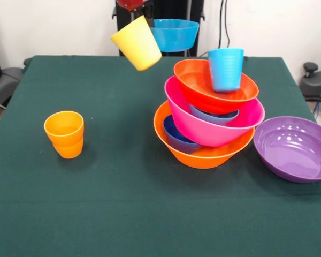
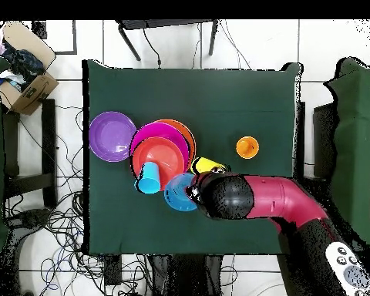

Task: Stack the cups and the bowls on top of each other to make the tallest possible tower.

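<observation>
While the hand point(image 1: 134, 7) carries the yellow cup point(image 1: 137, 43) tilted in the air, the tower point(image 1: 209, 115) waits to its side.
Only the hand's tip shows at the top edge, closed on the cup's rim (a black finger is visible there), and the cup hangs mouth up and askew, well above the table point(image 1: 117, 203). Behind it a teal bowl point(image 1: 174, 34) sits high at the arm. To do this step well, I judge the cup should be levelled, centred over the light blue cup point(image 1: 225, 69) standing in the red-orange bowl point(image 1: 214, 85), then lowered slowly, since the pile of pink bowl point(image 1: 214, 126) and large orange bowl point(image 1: 203, 152) leans. An orange cup point(image 1: 65, 134) and purple bowl point(image 1: 295, 148) stand apart, unstacked.
</observation>
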Robot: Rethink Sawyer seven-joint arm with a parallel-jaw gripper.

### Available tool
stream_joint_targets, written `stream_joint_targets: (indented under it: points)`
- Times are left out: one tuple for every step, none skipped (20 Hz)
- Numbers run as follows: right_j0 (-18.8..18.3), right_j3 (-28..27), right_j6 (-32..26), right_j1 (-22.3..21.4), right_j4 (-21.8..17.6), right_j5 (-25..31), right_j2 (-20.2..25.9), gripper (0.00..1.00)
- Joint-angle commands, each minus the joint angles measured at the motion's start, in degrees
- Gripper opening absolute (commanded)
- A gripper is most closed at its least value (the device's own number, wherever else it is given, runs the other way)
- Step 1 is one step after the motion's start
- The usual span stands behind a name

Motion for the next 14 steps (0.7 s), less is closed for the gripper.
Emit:
stream_joint_targets:
  points:
    - [3.87,-6.59,5.24,1.97,1.94,6.13,0.99,0.0]
    - [4.11,-6.95,5.39,2.4,2.13,6.01,0.94,0.0]
    - [4.34,-7.22,5.45,2.4,2.53,6.52,0.9,0.0]
    - [4.61,-7.56,5.52,2.43,2.91,7.05,0.82,0.0]
    - [4.89,-7.9,5.56,2.39,3.21,7.58,0.7,0.0]
    - [5.14,-8.19,5.6,2.5,3.57,7.89,0.61,0.0]
    - [5.4,-8.49,5.68,2.68,3.83,8.06,0.49,0.0]
    - [5.67,-8.78,5.76,2.89,3.85,8.01,0.27,0.0]
    - [5.88,-9.03,5.8,3.1,3.8,7.89,0.04,0.0]
    - [6.11,-9.34,5.79,3.22,3.67,7.97,-0.22,0.0]
    - [6.29,-9.61,5.77,3.01,3.55,8.43,-0.55,0.0]
    - [6.56,-10.08,5.75,2.9,3.23,8.94,-0.92,0.0]
    - [6.82,-10.55,5.73,2.79,2.9,9.45,-1.3,0.0]
    - [6.86,-10.82,5.56,3.14,2.48,9.14,-1.55,0.0]
